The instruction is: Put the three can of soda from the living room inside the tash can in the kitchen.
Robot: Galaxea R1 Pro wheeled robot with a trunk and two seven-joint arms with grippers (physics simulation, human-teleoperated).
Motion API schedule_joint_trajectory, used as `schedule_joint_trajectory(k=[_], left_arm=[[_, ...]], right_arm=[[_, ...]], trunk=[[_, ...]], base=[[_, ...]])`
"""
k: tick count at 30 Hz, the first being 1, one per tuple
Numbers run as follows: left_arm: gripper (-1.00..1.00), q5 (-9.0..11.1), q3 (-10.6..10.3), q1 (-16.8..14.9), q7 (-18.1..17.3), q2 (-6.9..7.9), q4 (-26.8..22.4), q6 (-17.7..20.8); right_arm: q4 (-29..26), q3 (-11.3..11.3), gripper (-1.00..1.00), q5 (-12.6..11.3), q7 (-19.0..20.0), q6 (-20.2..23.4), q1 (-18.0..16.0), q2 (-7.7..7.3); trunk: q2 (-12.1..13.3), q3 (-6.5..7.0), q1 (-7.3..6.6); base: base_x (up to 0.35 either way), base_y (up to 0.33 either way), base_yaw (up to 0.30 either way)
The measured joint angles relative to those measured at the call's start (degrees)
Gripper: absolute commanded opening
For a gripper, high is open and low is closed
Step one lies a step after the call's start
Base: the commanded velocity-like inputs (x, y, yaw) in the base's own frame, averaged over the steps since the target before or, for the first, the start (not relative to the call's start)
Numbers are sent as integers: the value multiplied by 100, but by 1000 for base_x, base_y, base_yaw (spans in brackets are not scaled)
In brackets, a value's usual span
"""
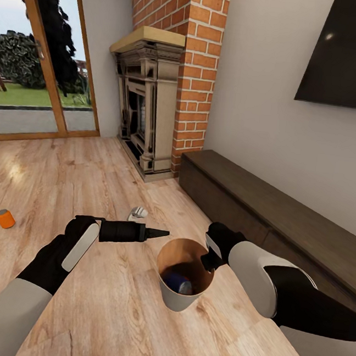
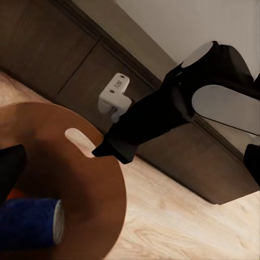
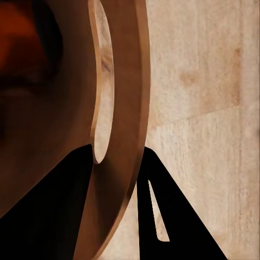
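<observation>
A pale plank floor (image 1: 102, 313) runs to a brick column (image 1: 196, 64) and a long dark bench (image 1: 284, 212) under a wall TV (image 1: 347, 51). In the head view the right gripper (image 1: 211, 257) pinches the rim of the trash can (image 1: 178, 297), held off the floor, with a blue soda can (image 1: 180, 282) lying inside. The left gripper (image 1: 158, 233) points at the bucket, jaws wide open on nothing. The next orange soda can (image 1: 5, 218) stands upright on the floor well out beyond the left arm's outer side, so the left arm is nearer. A small white part is mounted on the left gripper. The left wrist view shows the right gripper (image 2: 111, 150) biting the coppery rim (image 2: 81, 141), with the blue can (image 2: 32, 222) below. In the right wrist view the rim wall (image 3: 122, 108) sits clamped between its dark fingers (image 3: 162, 206).
</observation>
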Motion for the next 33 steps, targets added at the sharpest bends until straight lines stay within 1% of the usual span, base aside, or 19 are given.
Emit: schedule_joint_trajectory(k=[5,12,17,25,26,27,29,30,31,32,33], left_arm=[[100,-3,5,0,2,1,0,-4],[100,-2,6,0,26,1,0,-7],[100,7,6,-1,42,5,-5,4],[100,16,69,0,48,114,-16,26],[100,16,72,0,49,140,-17,24],[100,13,77,0,52,224,-17,13],[100,15,80,0,64,330,-17,5],[100,12,82,0,113,431,-20,-5],[100,14,82,0,157,484,-21,-8],[100,5,84,0,387,630,-43,-27],[100,13,84,1,498,684,-51,-36]], right_arm=[[-7,-63,-100,-49,10,-1,29,0],[-2,-29,-100,-2,-5,-139,46,-14],[-1,-71,-100,-39,0,-169,48,-32],[-14,-83,-100,-23,-2,-176,49,-75],[-15,-90,-100,-27,-1,-178,49,-78],[-18,-99,-100,-28,2,-180,48,-81],[-21,-105,-100,-32,4,-182,49,-85],[-23,-107,-100,-31,5,-183,48,-89],[-24,-106,-100,-27,5,-184,48,-92],[-40,-132,-100,-43,8,-185,59,-122],[-60,-132,-100,-35,7,-185,65,-136]], trunk=[[0,0,0],[0,0,0],[0,0,0],[0,0,0],[0,0,0],[0,0,0],[0,0,0],[0,0,0],[0,0,0],[0,0,0],[0,0,0]], base=[[0,0,0],[0,0,0],[0,0,0],[0,0,0],[0,0,0],[0,0,0],[0,0,0],[0,0,0],[0,0,0],[0,0,0],[0,0,0]])
